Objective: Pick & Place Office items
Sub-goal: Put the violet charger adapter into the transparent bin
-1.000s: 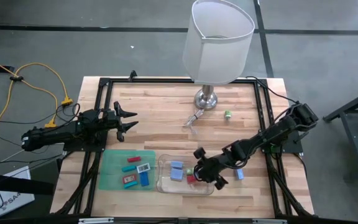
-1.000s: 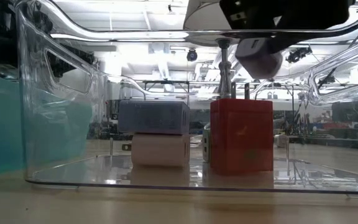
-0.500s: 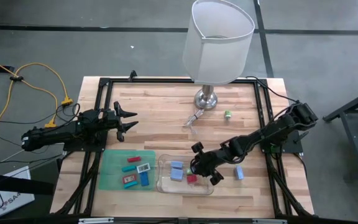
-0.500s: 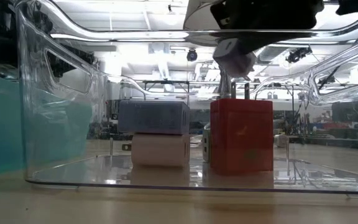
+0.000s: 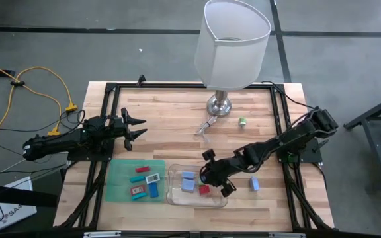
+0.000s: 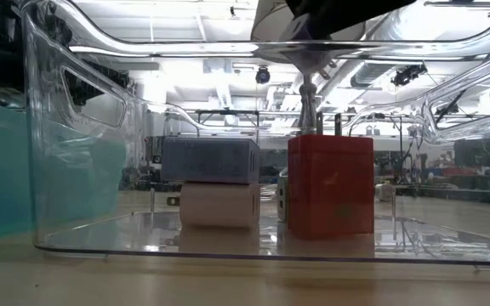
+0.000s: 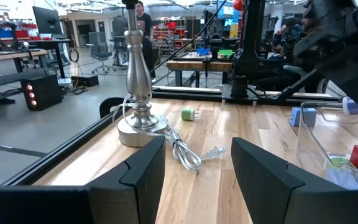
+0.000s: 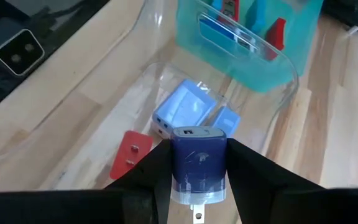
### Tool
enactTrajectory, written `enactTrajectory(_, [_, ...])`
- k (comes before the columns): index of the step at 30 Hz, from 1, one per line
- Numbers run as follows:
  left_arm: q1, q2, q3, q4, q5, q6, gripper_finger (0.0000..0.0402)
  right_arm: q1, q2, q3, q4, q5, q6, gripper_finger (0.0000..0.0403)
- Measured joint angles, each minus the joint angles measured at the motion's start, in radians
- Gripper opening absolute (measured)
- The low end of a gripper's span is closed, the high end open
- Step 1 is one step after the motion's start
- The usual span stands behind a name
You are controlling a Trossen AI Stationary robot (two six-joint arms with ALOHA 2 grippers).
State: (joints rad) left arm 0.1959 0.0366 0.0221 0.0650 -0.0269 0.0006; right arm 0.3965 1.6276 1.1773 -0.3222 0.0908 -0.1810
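My right gripper (image 5: 209, 176) hovers over the clear plastic tray (image 5: 177, 197), shut on a blue plug block (image 8: 197, 158). In the tray lie two pale blue blocks (image 8: 182, 109) and a red block (image 8: 129, 155). The low view shows the red block (image 6: 330, 185) and a blue-grey block (image 6: 211, 159) stacked on a white one (image 6: 219, 204). Several small pieces lie in the green tray (image 5: 119, 185). A blue piece (image 5: 254, 184) and a green piece (image 5: 242, 121) rest on the table. My left gripper (image 5: 135, 127) waits open at the table's left edge. My right gripper pinches the blue plug block by its two side faces (image 8: 178, 168) between its two fingers. The fingers come slanting down from the table's right side. The block is lifted clear above the tray, its socket end (image 8: 191, 132) pointing away from the gripper and its prongs (image 8: 196, 216) toward it.
A lamp with a white shade (image 5: 233, 43) and a silver base (image 5: 219, 106) stands at the table's far middle, its cord and plug (image 5: 205, 125) lying beside it. A black frame (image 5: 111, 89) runs round the tabletop.
My right gripper has risen and drifted toward the table's left and far side with the block held between its fingers. In the low view the block has climbed toward the picture's top. The pieces in the tray have stayed put.
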Motion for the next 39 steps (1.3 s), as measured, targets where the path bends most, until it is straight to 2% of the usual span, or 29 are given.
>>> enactTrajectory(8, [0.000,0.000,0.000,0.000,0.000,0.000,0.0177,-0.008,0.033,0.032,-0.028,0.006,0.002,0.0125])
enactTrajectory(17, [0.000,0.000,0.000,0.007,0.000,0.000,0.0177,-0.031,0.175,0.227,-0.217,-0.063,0.010,0.0125])
enactTrajectory(30, [0.000,0.000,0.000,0.013,0.000,0.000,0.0177,-0.068,0.247,0.238,-0.287,-0.109,0.208,0.0125])
enactTrajectory(39, [0.000,0.000,0.000,0.012,0.000,0.000,0.0177,-0.071,0.247,0.238,-0.319,-0.087,0.293,0.0125])
